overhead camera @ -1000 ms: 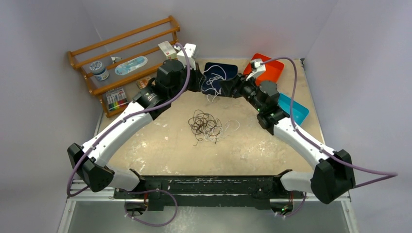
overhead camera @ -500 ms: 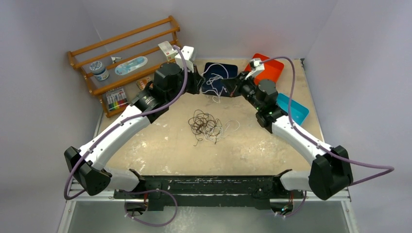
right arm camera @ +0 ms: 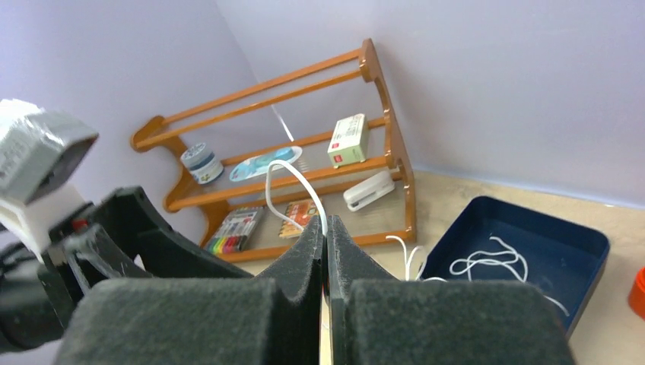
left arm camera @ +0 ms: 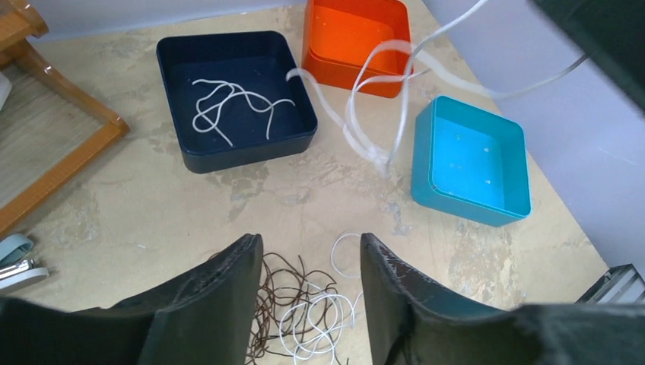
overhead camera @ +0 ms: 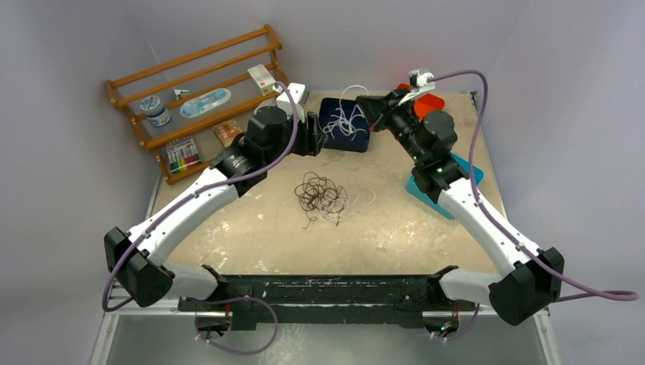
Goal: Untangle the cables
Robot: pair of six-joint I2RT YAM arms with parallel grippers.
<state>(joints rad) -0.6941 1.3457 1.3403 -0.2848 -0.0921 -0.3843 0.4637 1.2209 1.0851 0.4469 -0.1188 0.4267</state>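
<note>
The right claw was clenched on a thin white cable, held up near the navy bin, with loops of it hanging free below the pinch. The left claw was released and empty, its fingers spread above the tangle. The tangle lay on the counter, near the bins but apart from them, with brown and white strands wound through each other. The likeliest slip seemed to be at the drop. From the overhead view I could not tell whether all the hanging loops were over the bin, so letting go might have left part of the cable draped over the wall or trailing onto the counter. Another white cable already lay in that bin, and a loose coil dropped onto it could well have knotted with it, undoing the sorting. The grip itself looked slight, with only a short length caught between the pads, so a quick swing might have let the cable slide out early. The dangling loops also hung close in front of the left arm's wrist, where a careless reach could have hooked one. As for the tangle, its white strands looked threaded through the brown ones, and pulling on a single strand would probably have dragged the whole clump along instead of freeing it.
</note>
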